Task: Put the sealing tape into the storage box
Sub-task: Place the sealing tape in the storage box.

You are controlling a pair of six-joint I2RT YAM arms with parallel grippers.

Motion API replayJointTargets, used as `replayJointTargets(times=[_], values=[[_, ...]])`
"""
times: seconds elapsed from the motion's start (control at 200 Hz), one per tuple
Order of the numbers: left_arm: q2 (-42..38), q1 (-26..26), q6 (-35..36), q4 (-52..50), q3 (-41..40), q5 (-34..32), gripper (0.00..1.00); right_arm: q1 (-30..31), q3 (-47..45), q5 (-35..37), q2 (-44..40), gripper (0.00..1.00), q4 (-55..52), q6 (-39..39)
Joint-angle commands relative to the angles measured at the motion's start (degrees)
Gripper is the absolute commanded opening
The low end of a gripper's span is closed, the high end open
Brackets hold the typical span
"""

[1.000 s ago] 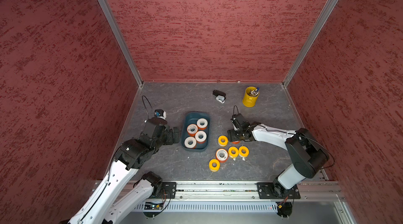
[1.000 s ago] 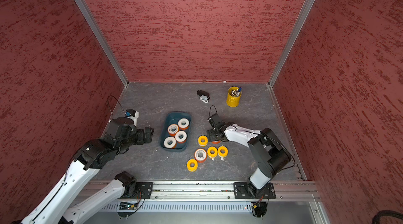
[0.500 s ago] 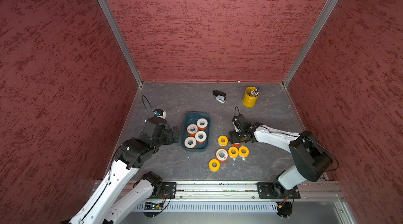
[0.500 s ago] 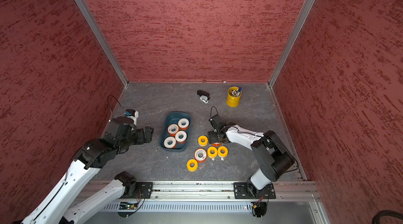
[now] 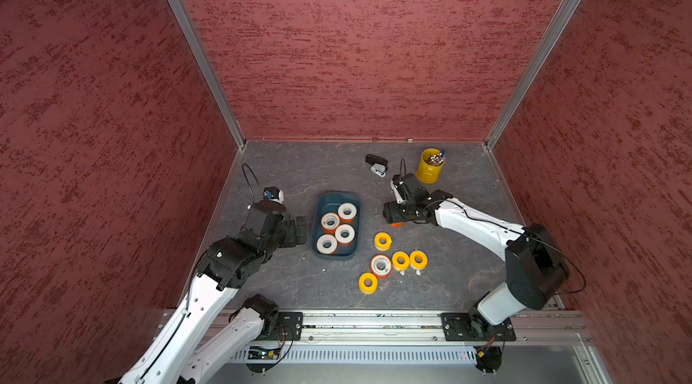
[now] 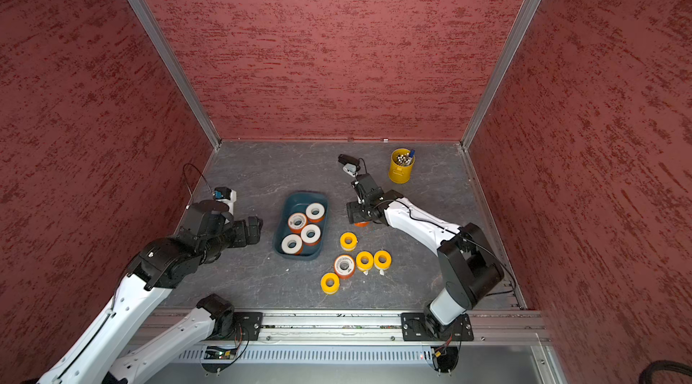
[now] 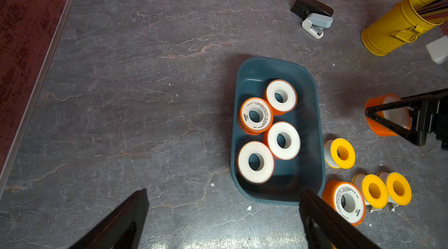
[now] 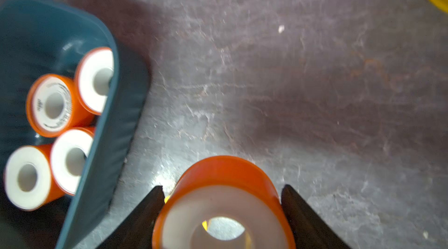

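Jaws of the right gripper (image 8: 222, 187) are bearing on both sides of an orange-sided plastic tape roll (image 8: 225, 170) with a white face and centre hole. The black fingers (image 8: 145, 218) are pressing against its orange rim, so this gripper is holding the roll. The roll is lifted clear of the grey marbled tabletop (image 5: 299, 165). The held roll is hanging outside the shallow dark teal plastic storage box (image 5: 335, 200), near its right-hand wall and not touching it. Inside the box, four orange-and-white rolls (image 5: 345, 234) are lying flat and taking up most of its length. One labelled orange roll (image 5: 381, 265) and four smaller yellow-faced rolls (image 5: 382, 241) are waiting on the table in a loose cluster by the box's near right corner. The left gripper (image 5: 297, 230) is hovering on the opposite side of the box, jaws spread wide, holding nothing. Judgement: the carry of a fifth roll is in hand. The next move is calling for a lift clear of the box wall, a short traverse over the box, then a release.
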Motion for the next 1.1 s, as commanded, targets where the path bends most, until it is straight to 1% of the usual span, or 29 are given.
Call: replayJointTargets(times=[0.0, 0.421, 0.576, 0.762, 1.092], values=[[-0.77, 0.44, 0.12, 0.84, -0.50, -0.42, 1.00, 1.86, 5.79, -1.43, 3.49, 0.65, -2.56, -1.25], [-0.73, 0.44, 0.03, 0.73, -0.42, -0.83, 1.00, 9.29, 29.90, -3.09, 18.89, 0.64, -8.99, -3.06], [-0.56, 0.54, -0.06, 0.73, -0.44, -0.91, 1.00, 9.78, 36.15, -3.13, 24.16, 0.65, -10.71, -3.56], [-0.55, 0.46, -0.06, 0.64, -0.49, -1.03, 1.00, 10.10, 41.11, -3.46, 29.12, 0.64, -11.99, -4.21], [-0.20, 0.46, -0.14, 0.64, -0.44, -1.09, 1.00, 10.46, 46.00, -2.12, 34.92, 0.65, -14.21, -5.39]])
